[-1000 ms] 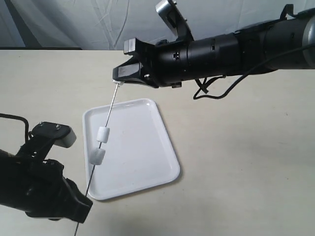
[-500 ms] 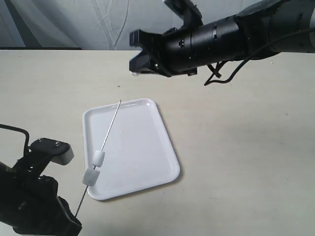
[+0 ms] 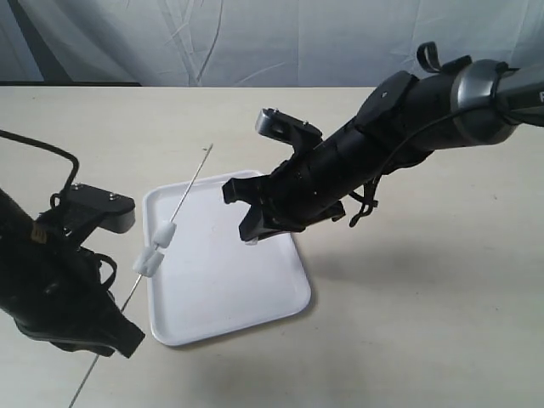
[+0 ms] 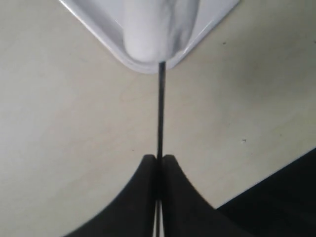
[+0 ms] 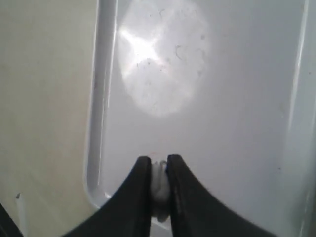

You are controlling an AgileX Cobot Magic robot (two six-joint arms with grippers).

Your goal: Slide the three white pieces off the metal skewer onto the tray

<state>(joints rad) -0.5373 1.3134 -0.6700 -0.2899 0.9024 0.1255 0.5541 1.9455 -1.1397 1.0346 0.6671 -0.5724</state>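
The thin metal skewer [image 3: 189, 187] slants from past the tray's far left corner down to the lower left. Two white pieces [image 3: 164, 233] [image 3: 149, 260] are threaded on it, over the tray's left rim. My left gripper [image 3: 112, 333] is shut on the skewer's lower part; the left wrist view shows the skewer [image 4: 160, 113] running from the closed left gripper [image 4: 159, 158] up to a white piece [image 4: 160, 24]. My right gripper [image 3: 251, 236] hangs low over the white tray [image 3: 229, 289], shut on the third white piece [image 5: 159, 185] between its fingers [image 5: 140, 182].
A beige table [image 3: 425, 323] carries the tray. The right arm [image 3: 399, 127] reaches in from the upper right across the tray's far right corner. A pale cloth backdrop [image 3: 255, 42] hangs behind the table. The tray floor [image 5: 222, 98] lies under the right gripper.
The right gripper left the skewer's top end, rose, then came down over the tray with one white piece. The left arm shifted the skewer and its two pieces leftward.
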